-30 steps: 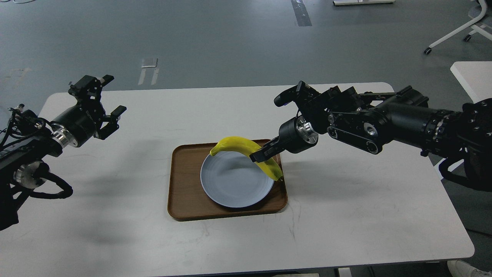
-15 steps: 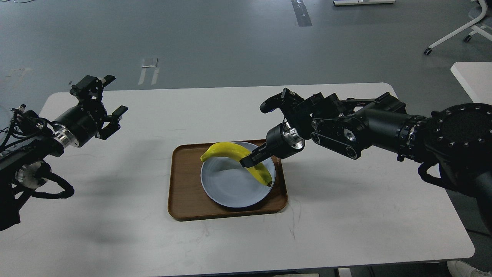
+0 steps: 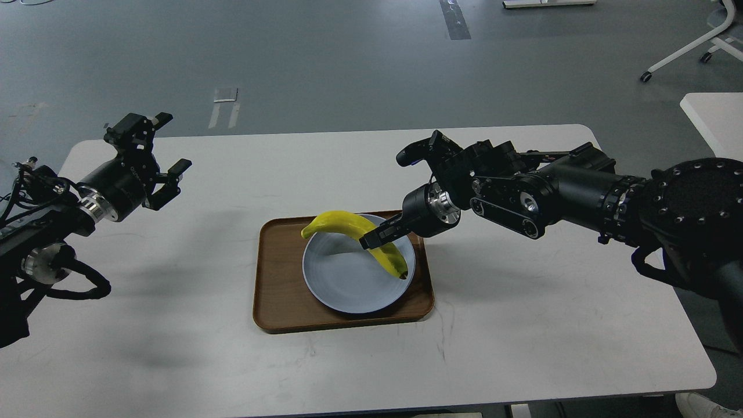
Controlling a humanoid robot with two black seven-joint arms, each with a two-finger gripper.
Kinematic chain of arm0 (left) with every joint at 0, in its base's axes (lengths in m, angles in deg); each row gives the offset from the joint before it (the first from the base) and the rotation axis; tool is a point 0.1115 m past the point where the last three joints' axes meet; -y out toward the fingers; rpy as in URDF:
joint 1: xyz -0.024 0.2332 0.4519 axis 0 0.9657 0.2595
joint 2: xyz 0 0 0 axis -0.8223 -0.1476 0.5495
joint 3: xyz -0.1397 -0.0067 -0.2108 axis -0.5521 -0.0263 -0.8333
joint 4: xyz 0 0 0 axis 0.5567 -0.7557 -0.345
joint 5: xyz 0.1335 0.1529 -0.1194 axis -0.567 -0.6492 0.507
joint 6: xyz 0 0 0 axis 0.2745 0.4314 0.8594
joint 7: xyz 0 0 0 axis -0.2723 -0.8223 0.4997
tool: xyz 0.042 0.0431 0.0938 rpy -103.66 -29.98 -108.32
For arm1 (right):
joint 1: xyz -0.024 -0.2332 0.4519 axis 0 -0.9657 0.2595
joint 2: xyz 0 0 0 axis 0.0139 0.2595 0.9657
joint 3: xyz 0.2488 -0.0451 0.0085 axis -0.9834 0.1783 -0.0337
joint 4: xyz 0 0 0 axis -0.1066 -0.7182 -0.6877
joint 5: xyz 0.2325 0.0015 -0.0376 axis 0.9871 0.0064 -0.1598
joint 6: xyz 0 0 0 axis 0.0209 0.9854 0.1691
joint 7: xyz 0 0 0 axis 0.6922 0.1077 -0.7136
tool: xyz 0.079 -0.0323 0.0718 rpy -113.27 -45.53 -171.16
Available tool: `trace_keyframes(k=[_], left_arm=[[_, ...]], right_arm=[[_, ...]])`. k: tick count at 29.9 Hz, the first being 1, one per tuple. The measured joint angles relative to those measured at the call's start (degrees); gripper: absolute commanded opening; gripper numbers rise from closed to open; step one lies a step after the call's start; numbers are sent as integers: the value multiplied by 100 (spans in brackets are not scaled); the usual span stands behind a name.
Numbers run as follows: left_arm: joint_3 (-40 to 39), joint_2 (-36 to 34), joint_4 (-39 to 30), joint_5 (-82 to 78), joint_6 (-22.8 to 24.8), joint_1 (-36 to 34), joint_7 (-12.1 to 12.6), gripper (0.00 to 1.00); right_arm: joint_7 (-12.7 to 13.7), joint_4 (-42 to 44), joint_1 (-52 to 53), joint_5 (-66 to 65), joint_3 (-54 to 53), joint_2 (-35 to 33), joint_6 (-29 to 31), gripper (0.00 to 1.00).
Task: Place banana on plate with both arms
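Observation:
The yellow banana (image 3: 348,226) is in my right gripper (image 3: 371,240), which is opening around its middle. The banana arches over the back half of the pale blue-grey plate (image 3: 348,278); its dark tip points down near the plate's right rim, and I cannot tell whether it touches. The plate lies in a brown wooden tray (image 3: 278,290). My left gripper (image 3: 168,145) is open and empty, held above the table's far left, well away from the tray.
The white table (image 3: 522,313) carries the tray at its centre. A second white table's corner (image 3: 714,116) and a chair base (image 3: 685,52) stand at the far right on the grey floor.
My right arm has carried the banana left, from over the plate's right rim to above the plate. In the last half second it barely moved. The left arm has stayed still.

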Motion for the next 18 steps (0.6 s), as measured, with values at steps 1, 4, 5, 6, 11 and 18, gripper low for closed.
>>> trace_keyframes(k=[1,4,5,6,11,18], left_arm=[[0,0,0,0,0,0,0,99],[0,0,0,0,0,0,0,99],[1,0,0,0,0,0,0,99],[2,0,0,0,0,0,0,99],[5,-1,0,0,0,0,0,99],[0,25,0,0,0,0,0,99]], right_arm=[[0,0,0,16,-1,0,0,82],[0,-1,0,36,-3,0,0,93],[0,-1,0,38,-9,0,0,93],[0,-1,1,41,-33,0,0,93],[0,18,107,175,-376,-272,0,96],[0,7,45,1605,-1561,-1376,0,100]])
